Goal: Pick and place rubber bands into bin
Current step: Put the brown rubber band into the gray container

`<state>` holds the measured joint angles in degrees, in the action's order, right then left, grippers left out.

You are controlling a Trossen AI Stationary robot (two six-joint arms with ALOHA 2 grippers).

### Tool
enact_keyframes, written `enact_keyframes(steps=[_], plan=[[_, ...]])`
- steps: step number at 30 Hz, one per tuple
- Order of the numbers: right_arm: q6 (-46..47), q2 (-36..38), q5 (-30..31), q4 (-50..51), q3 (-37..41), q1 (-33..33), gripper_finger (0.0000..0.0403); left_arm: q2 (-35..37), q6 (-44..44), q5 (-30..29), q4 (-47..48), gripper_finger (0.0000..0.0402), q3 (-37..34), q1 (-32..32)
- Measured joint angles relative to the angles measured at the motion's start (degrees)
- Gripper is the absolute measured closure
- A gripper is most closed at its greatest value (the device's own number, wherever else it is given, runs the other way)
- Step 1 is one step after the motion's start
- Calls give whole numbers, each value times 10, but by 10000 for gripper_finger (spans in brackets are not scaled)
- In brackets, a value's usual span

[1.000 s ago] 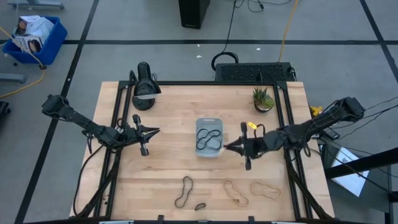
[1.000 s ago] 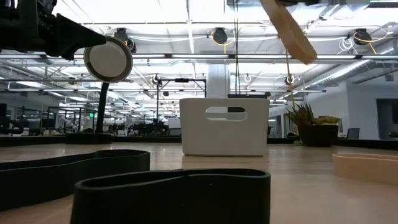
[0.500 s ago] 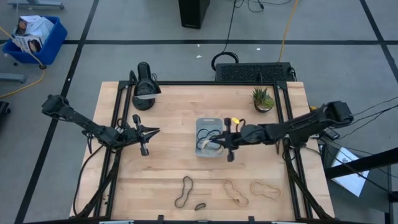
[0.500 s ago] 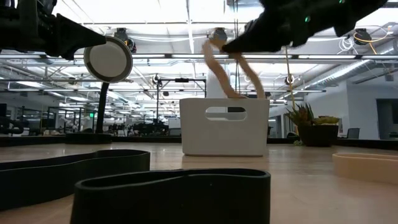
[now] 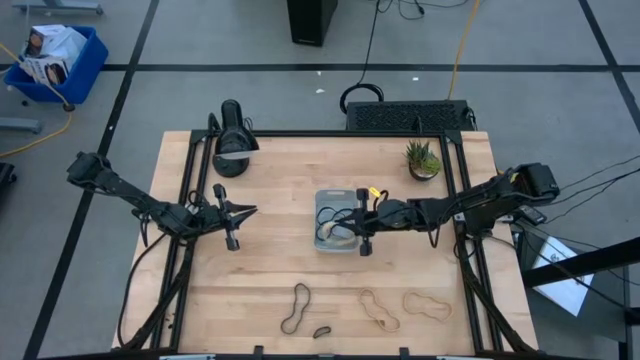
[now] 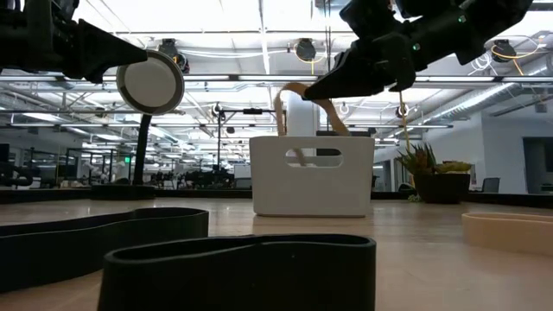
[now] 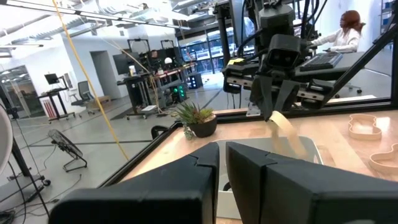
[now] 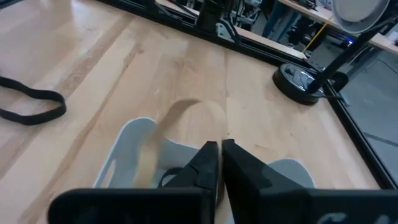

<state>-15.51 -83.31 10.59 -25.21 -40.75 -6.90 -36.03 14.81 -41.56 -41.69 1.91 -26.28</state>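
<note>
Right claw (image 5: 352, 222) hangs over the bin (image 5: 322, 200), fingers pinched together on a tan rubber band (image 6: 298, 108) (its loop droops below the claw into the bin, where dark bands (image 5: 336, 213) already lie). Left claw (image 5: 246, 211) waits well off to the side over the bench (image 5: 280, 170), fingers closed together, empty.

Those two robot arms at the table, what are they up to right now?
They are tidying rubber bands into a small bin. The right gripper is over the bin with its jaws shut on a tan rubber band, which dangles down into the bin, where dark bands already lie. The left gripper waits off to the bin's left, holding nothing. Four more bands lie loose at the table's near edge: a dark one, a tiny dark one and two tan ones.
</note>
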Motion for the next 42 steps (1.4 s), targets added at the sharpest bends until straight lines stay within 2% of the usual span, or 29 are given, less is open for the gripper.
enact_keyframes(steps=[4, 8, 13, 17, 20, 22, 29, 34, 36, 42], plan=[[15, 0, 0, -2, 0, 0, 344, 0, 0, 0, 0, 366, 0, 0], [32, 0, 5, 1, 0, 2, 282, 0, 0, 0, 0, 366, 0, 0], [33, 6, 84, -1, 0, 0, 219, 0, 0, 0, 1, 366, 0, 0], [10, 41, 107, 3, 0, -20, 203, 0, -1, 0, 5, 366, 0, 0], [9, 94, 102, 29, 0, -47, 218, 0, -1, 0, 14, 366, 0, 0], [10, 136, 102, 61, 0, -70, 242, 0, -1, 0, 17, 366, 0, 0], [32, 276, 107, 228, 0, -147, 387, 0, -4, -1, 17, 366, 0, 0], [108, 353, 185, 392, 0, -174, 392, 0, -3, -1, 17, 366, 0, 0], [130, 369, 197, 432, 6, -177, 399, 0, -3, -1, 17, 366, 0, 0], [141, 372, 183, 378, 90, -184, 402, 0, -3, -1, 16, 366, 0, 0]])
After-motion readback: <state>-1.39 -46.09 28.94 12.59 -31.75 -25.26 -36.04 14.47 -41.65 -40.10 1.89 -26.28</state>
